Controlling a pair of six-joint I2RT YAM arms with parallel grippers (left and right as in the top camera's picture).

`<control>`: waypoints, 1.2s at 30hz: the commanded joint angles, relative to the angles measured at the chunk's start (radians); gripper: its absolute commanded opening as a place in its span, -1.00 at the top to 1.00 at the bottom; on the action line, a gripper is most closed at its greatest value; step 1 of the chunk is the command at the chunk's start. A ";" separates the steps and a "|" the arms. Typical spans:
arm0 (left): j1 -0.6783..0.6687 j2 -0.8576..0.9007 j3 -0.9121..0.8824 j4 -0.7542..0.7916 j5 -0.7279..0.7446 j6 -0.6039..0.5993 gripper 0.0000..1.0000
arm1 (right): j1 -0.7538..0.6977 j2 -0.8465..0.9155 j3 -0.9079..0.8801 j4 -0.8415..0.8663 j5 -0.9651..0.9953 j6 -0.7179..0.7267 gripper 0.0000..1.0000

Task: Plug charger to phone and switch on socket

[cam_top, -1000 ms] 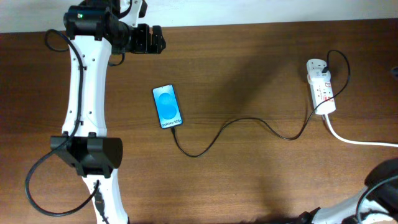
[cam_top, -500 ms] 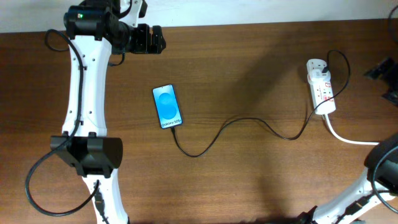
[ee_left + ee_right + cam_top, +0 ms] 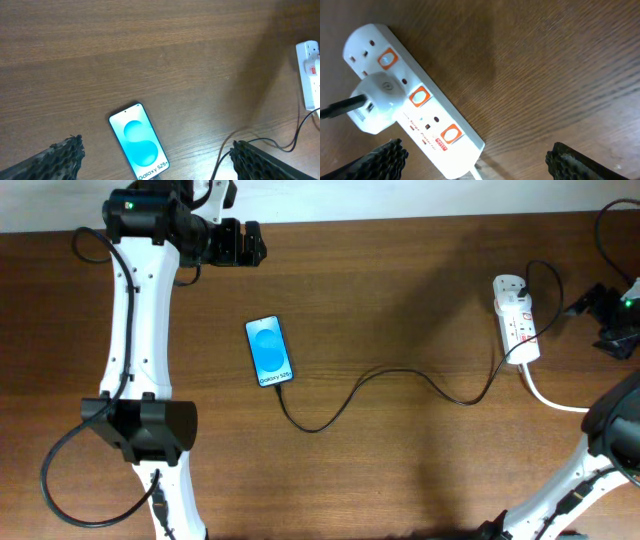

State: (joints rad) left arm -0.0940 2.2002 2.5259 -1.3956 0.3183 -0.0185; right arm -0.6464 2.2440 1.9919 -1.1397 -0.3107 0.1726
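The phone (image 3: 270,351) lies flat on the wooden table with its blue screen lit; it also shows in the left wrist view (image 3: 138,141). The thin black charger cable (image 3: 385,375) runs from the phone's lower end in a curve to the white socket strip (image 3: 516,318) at the right. In the right wrist view the socket (image 3: 415,105) has orange-red switches and a white adapter (image 3: 377,100) plugged in. My left gripper (image 3: 240,243) is open at the far left, above the phone. My right gripper (image 3: 600,308) is open just right of the socket.
A thick white power cord (image 3: 580,406) leaves the socket's lower end toward the right edge. The left arm's white links (image 3: 135,330) run down the left side of the table. The table's far edge is at the top.
My right gripper has come in from the right edge and moved left toward the socket. The left arm, phone and cable have not moved.
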 commanded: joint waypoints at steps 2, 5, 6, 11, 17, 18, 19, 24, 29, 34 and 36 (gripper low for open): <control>0.003 -0.007 0.013 -0.001 0.015 0.016 -0.98 | 0.032 0.047 0.007 0.014 0.010 0.005 -0.89; 0.003 -0.007 0.013 -0.001 0.015 0.016 -0.98 | 0.041 0.070 0.007 0.026 0.013 0.018 -0.89; 0.003 -0.007 0.013 -0.001 0.015 0.016 -0.98 | 0.044 0.076 0.006 0.036 0.013 0.019 -0.89; 0.003 -0.007 0.013 -0.001 0.015 0.016 -0.99 | 0.063 0.105 0.005 0.076 0.013 0.019 -0.89; 0.003 -0.007 0.013 -0.001 0.015 0.016 -0.98 | 0.087 0.139 0.005 0.091 0.019 0.019 -0.89; 0.003 -0.007 0.013 -0.001 0.015 0.016 -0.99 | 0.091 0.145 0.005 0.095 0.031 0.020 -0.89; 0.003 -0.007 0.013 -0.001 0.015 0.016 -0.99 | 0.097 0.149 0.005 0.100 0.038 0.019 -0.89; 0.003 -0.007 0.013 -0.001 0.015 0.016 -0.99 | 0.116 0.167 0.005 0.107 0.061 0.020 -0.89; 0.003 -0.007 0.013 -0.001 0.015 0.016 -0.99 | 0.124 0.192 0.005 0.109 0.061 0.020 -0.89; 0.003 -0.007 0.013 -0.001 0.015 0.016 -0.98 | 0.124 0.198 0.005 0.114 0.061 0.031 -0.89; 0.003 -0.007 0.013 -0.001 0.015 0.016 -0.98 | 0.124 0.198 0.005 0.121 0.061 0.059 -0.89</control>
State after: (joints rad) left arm -0.0940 2.2002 2.5259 -1.3956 0.3187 -0.0185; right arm -0.5461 2.3947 1.9919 -1.0267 -0.2619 0.1936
